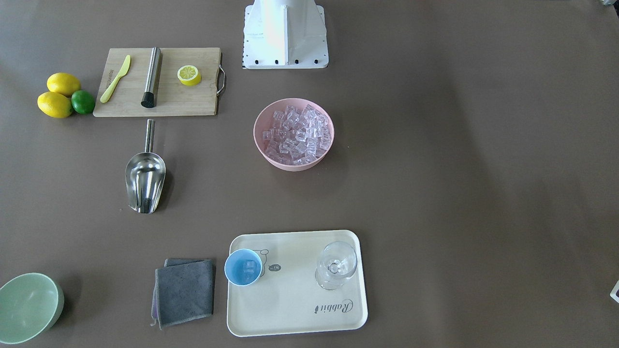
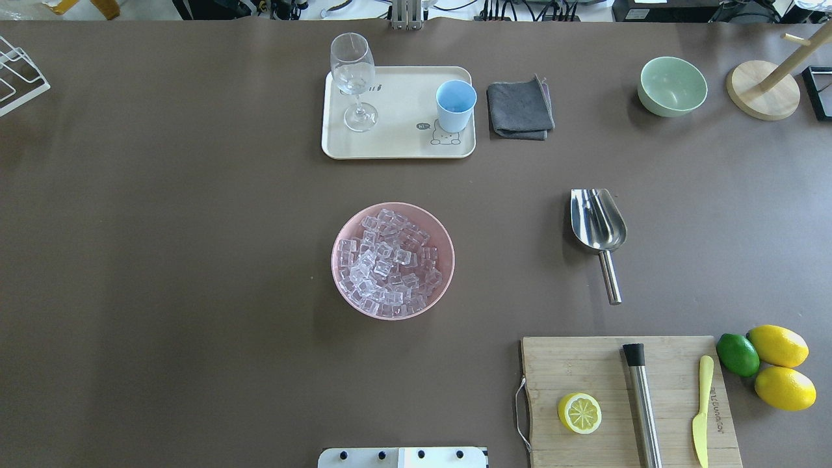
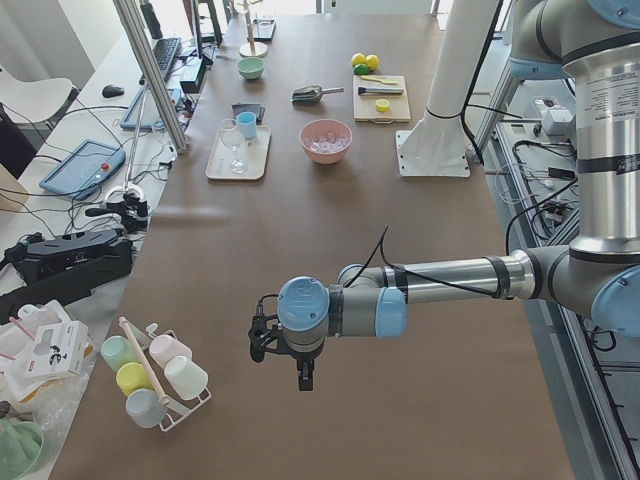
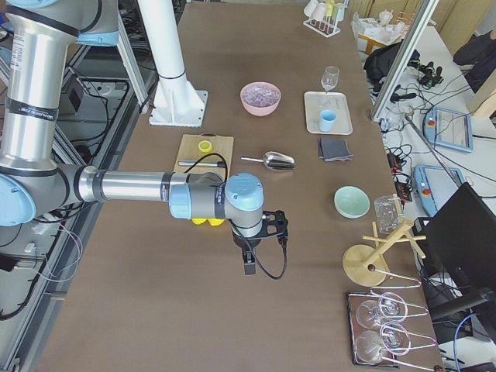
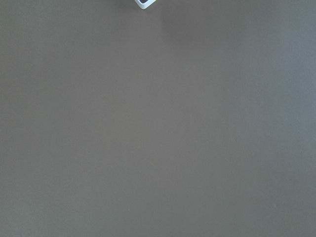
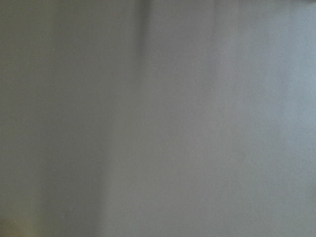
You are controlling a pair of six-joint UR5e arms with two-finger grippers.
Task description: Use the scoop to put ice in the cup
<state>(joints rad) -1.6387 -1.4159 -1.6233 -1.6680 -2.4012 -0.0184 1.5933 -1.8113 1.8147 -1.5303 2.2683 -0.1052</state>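
The ice [image 1: 296, 135] is a heap of clear cubes in a pink bowl [image 2: 344, 231] at the table's middle. The light-blue cup [image 1: 243, 267] stands on a cream tray [image 1: 295, 309], with a few clear cubes showing inside it. The steel scoop [image 1: 145, 176] lies empty on the table, also seen from overhead [image 2: 598, 224]. Neither gripper is near these things. My left gripper [image 3: 305, 378] shows only in the exterior left view and my right gripper [image 4: 248, 267] only in the exterior right view. I cannot tell whether either is open or shut.
A stemmed glass [image 1: 337, 265] stands on the tray. A grey cloth [image 1: 184, 291] and a pale-green bowl [image 1: 29, 307] lie beside it. A cutting board [image 1: 193, 99] holds a steel cylinder [image 1: 152, 76], a yellow knife [image 1: 116, 78] and a lemon half [image 1: 189, 75]. Lemons and a lime [image 1: 83, 102] are next to it.
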